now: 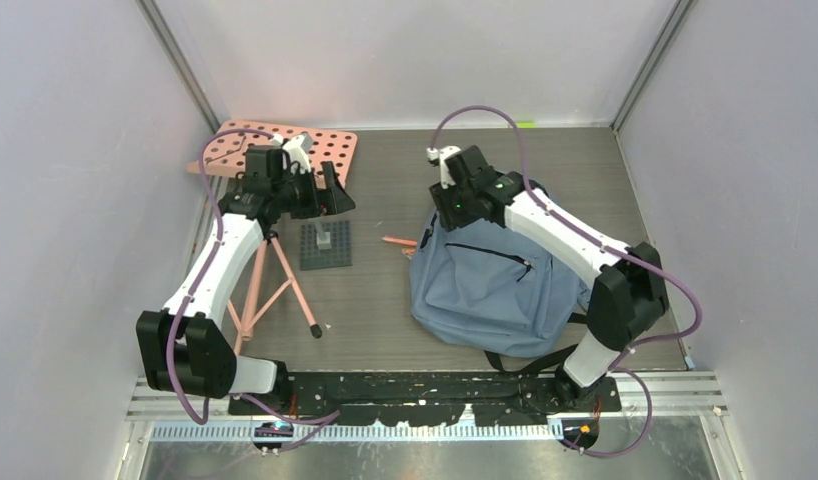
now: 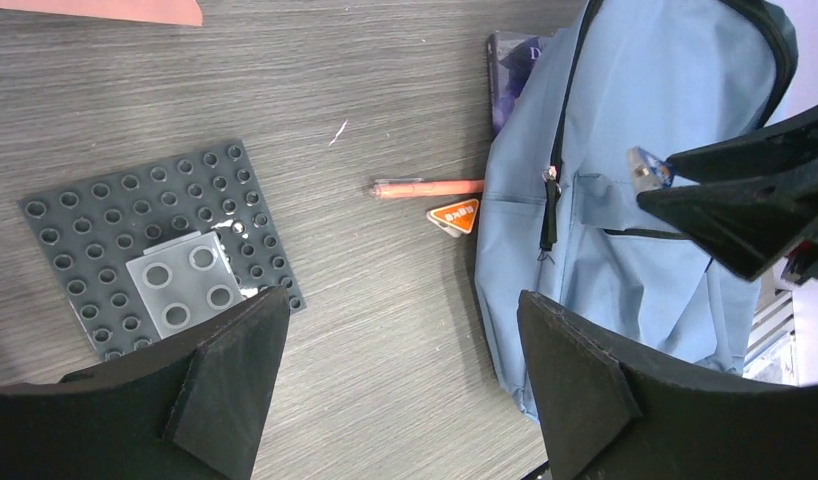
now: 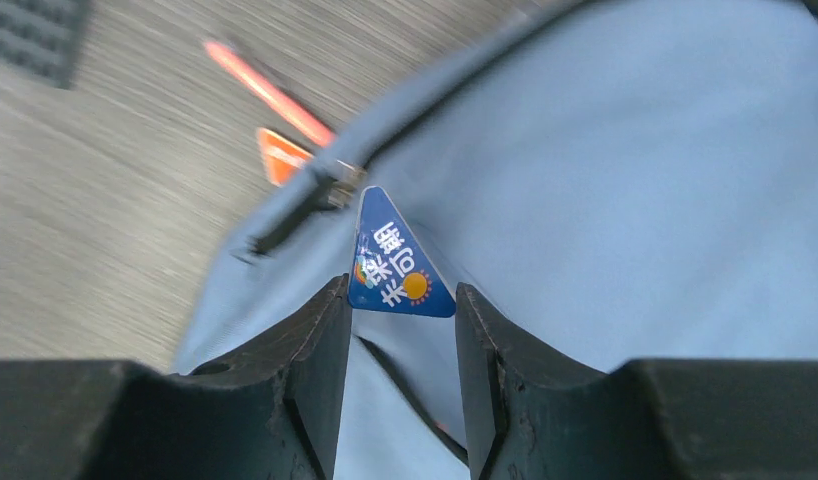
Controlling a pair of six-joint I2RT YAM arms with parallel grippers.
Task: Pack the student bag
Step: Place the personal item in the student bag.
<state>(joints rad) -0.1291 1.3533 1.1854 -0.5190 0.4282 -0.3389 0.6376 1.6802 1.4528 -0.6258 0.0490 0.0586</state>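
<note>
Pinching blue triangular tag [image 3: 395,265] in right gripper [image 3: 400,300], hovering just upper-right of zipper pull [image 3: 330,185] on student bag [image 3: 635,150]; leaving left gripper [image 2: 400,320] spread wide, farther off.

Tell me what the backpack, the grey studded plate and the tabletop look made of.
The student bag: soft woven fabric, matte blue-grey; it creases and slumps. The grey studded plate: moulded plastic, probably, slightly glossy, with crisp round studs. The tabletop: dark wood-grain surface, likely laminate; streaked grain, flat finish.
</note>
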